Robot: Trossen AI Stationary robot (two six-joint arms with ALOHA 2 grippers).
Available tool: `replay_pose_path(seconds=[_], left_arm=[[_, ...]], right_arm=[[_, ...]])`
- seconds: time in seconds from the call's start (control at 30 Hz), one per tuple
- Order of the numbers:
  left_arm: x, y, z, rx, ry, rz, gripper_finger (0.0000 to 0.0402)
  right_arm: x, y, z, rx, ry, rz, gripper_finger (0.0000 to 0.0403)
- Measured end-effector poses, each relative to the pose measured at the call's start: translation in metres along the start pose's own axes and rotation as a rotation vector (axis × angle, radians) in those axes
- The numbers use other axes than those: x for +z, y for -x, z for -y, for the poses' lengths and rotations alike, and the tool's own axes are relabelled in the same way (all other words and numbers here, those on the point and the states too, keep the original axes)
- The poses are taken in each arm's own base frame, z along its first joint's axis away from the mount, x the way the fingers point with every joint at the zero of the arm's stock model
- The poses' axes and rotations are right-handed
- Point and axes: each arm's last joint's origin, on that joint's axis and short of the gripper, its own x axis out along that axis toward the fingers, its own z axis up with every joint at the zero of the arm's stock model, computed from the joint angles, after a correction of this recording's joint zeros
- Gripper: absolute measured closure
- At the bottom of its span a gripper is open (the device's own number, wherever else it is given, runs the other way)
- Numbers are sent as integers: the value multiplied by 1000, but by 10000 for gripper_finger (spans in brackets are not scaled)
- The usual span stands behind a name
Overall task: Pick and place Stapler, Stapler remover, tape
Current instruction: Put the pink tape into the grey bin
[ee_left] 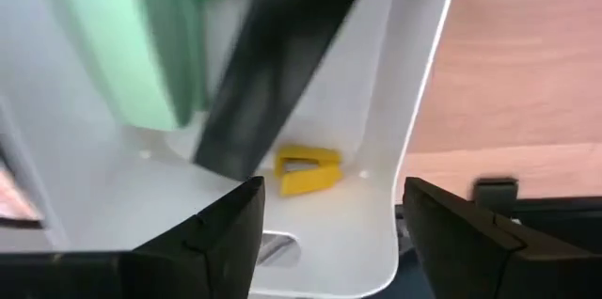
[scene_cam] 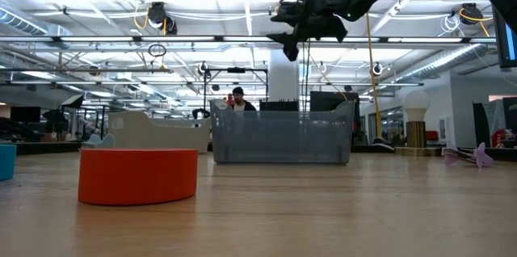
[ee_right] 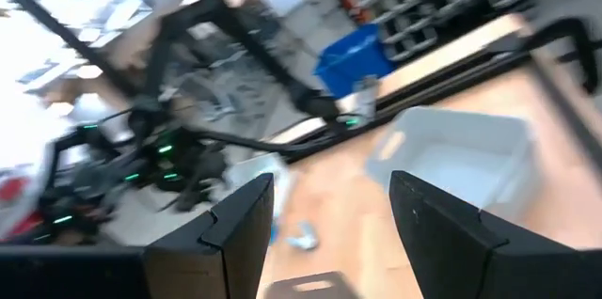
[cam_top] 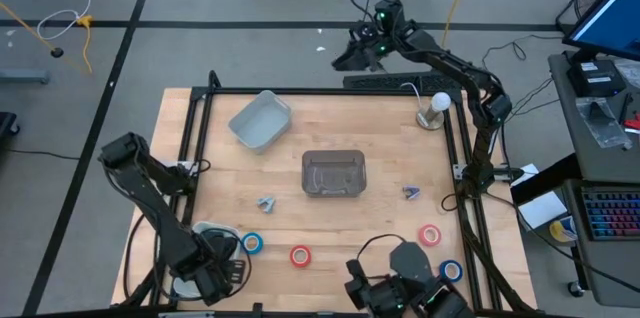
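Note:
Four tape rolls lie flat on the wooden table: blue [cam_top: 252, 243], red [cam_top: 300, 255] [scene_cam: 137, 176], red [cam_top: 430, 235] and blue [cam_top: 452, 270]. A small grey-blue clawed piece [cam_top: 265, 203] and a purple one [cam_top: 411, 193] lie either side of the clear bin [cam_top: 333, 173] [scene_cam: 281, 136]. My left gripper [cam_top: 215, 278] [ee_left: 329, 233] is open at the near-left corner, over a white container [ee_left: 395, 149] holding a green thing [ee_left: 141, 45], a black bar [ee_left: 273, 64] and a yellow piece [ee_left: 306, 169]. My right gripper [cam_top: 365, 48] [scene_cam: 307, 18] [ee_right: 329, 233] is open, high beyond the far edge.
A pale grey bin [cam_top: 260, 120] [ee_right: 461, 158] sits tilted on the far-left part of the table. A lamp with a round bulb [cam_top: 437, 106] stands at the far-right corner. A black frame [cam_top: 320, 91] runs along the table edges. A dark device [cam_top: 405, 288] sits at the near edge.

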Motion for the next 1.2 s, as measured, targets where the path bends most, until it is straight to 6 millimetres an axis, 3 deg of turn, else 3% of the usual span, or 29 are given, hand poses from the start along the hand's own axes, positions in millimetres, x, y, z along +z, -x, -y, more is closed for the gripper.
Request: replay_pose_path(seconds=[0.17, 0.33, 0.47, 0.67, 0.83, 0.93, 1.1, 1.2], left_arm=[[-1, 25, -5, 39, 14, 68, 149], [0, 60, -8, 65, 46, 173, 149], [8, 90, -3, -45, 57, 339, 149], [30, 115, 20, -220, -39, 532, 149], [54, 123, 43, -265, -168, 647, 149], [66, 129, 56, -306, -262, 779, 149], [82, 136, 64, -281, -334, 909, 149], [89, 142, 64, -284, -340, 927, 149]], right_arm=[[2, 6, -8, 126, -48, -23, 195], [15, 19, -43, 240, 11, -35, 195], [27, 32, -96, 290, 132, -30, 195], [29, 62, -205, 297, 365, 9, 195], [5, 79, -280, 182, 501, 58, 195], [-20, 89, -310, 19, 536, 49, 195], [-64, 101, -331, -347, 481, -119, 195], [-80, 103, -333, -465, 405, -237, 195]])
